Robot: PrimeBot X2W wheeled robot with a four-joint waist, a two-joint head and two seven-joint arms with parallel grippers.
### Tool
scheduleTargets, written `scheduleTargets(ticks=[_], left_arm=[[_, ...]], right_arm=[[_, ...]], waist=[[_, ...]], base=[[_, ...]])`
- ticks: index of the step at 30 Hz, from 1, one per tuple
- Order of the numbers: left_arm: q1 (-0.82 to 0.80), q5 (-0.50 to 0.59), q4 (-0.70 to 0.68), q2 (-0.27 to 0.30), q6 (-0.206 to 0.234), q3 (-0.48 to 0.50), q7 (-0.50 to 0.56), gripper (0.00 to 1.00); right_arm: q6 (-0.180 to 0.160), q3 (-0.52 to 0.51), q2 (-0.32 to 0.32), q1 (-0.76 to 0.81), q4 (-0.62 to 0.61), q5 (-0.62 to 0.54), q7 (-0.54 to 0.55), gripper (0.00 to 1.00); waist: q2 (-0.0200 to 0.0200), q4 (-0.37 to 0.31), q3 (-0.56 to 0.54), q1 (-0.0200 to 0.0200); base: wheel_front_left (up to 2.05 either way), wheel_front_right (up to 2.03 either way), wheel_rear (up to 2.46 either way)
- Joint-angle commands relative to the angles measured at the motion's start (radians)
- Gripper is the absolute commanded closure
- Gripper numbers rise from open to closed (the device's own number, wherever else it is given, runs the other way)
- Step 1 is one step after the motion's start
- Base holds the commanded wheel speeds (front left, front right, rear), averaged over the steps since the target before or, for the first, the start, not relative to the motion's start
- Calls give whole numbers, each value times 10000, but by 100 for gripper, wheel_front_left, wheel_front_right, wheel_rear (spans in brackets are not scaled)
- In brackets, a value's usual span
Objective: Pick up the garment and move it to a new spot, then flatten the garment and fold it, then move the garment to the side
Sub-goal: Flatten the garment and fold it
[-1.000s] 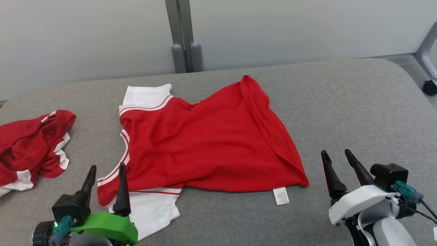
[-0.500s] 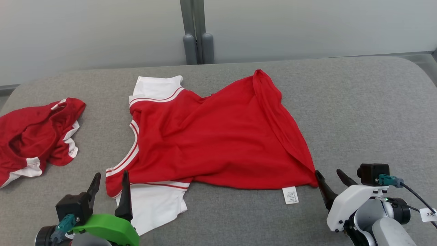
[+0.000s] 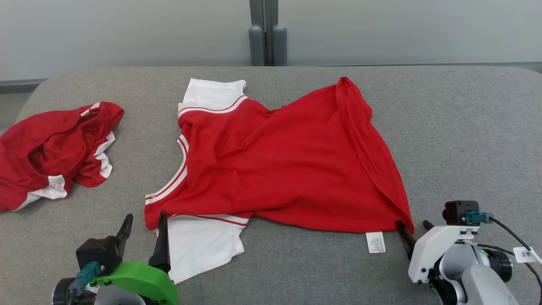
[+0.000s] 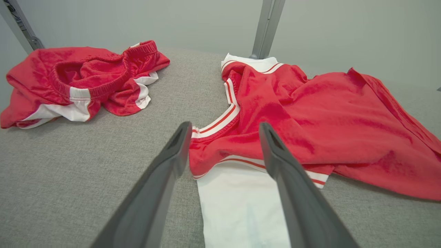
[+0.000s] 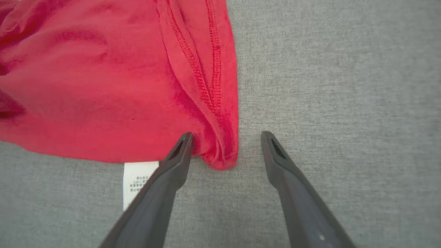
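Grey fabric counter with rounded corners and a pale wall behind. The red shirt lies mid-counter, mostly spread but wrinkled. Its collar points toward the robot's left and its hem toward the right, and the right-side edge is folded over onto itself in a long strip. The white far sleeve lies flat at the back. The white near sleeve sticks out toward the robot, its top tucked under the red body.

Crumpled red shorts with white trim sit at the counter's left end, well apart from the shirt.

Status of left claw: fingers spread wide, nothing held, low by the near shoulder. In its wrist view the red-and-white shoulder trim and the near sleeve sit between the two fingers.

Status of right claw: also spread wide, nothing gripped, straddling the near hem corner. One finger is at the red cloth edge and the other is over bare counter. It's probably touching the cloth, but I can't confirm from these angles.

A white care label pokes out from under the hem, just beside the right claw.
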Motion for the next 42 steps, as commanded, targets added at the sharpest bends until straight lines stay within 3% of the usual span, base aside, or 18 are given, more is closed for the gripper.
scheduleTargets(ticks=[1, 2, 5, 25, 26, 27, 28, 36, 42], left_arm=[[-220, -52, 41, -65, -57, 4, -16, 0], [-262, -60, 62, -94, -103, 0, -33, 0], [-315, -113, 212, -158, -183, -28, -100, 0], [-428, -288, 745, -279, -374, -1, -370, 0], [-422, -304, 767, -293, -367, -11, -370, 0], [-410, -310, 778, -293, -369, -17, -366, 0], [-399, -312, 788, -274, -372, -11, -379, 0], [-126, -159, 665, -24, -232, 201, -682, 0], [-3, 247, 276, 221, -140, 501, -1047, 0]], right_arm=[[-1, -243, 1, -204, 163, -280, 39, 0], [-1, -324, 57, -279, 221, -363, 58, 36], [-1, -584, 171, -386, 399, -578, 136, 100], [-4, -785, 137, 404, -1247, -261, 534, 100], [-4, -774, 155, 461, -1299, -265, 588, 74], [-4, -767, 176, 511, -1336, -254, 611, 27], [-4, -789, 198, 539, -1387, -235, 592, 0], [-3, -546, 293, 609, -2398, -297, -394, 0], [-3, 116, 150, 568, -3284, -109, -2034, 0]], waist=[[0, 40, 121, 0], [0, 54, 163, 0], [0, 65, 284, 0], [0, -714, 194, 0], [0, -757, 164, 0], [0, -784, 145, 0], [0, -828, 111, 0], [0, -1170, -261, 0], [0, -1346, -581, 0]], base=[[0, 0, 0], [0, 0, 0], [0, 0, 0], [0, 0, 0], [0, 0, 0], [0, 0, 0], [0, 0, 0], [0, 0, 0], [0, 0, 0]])
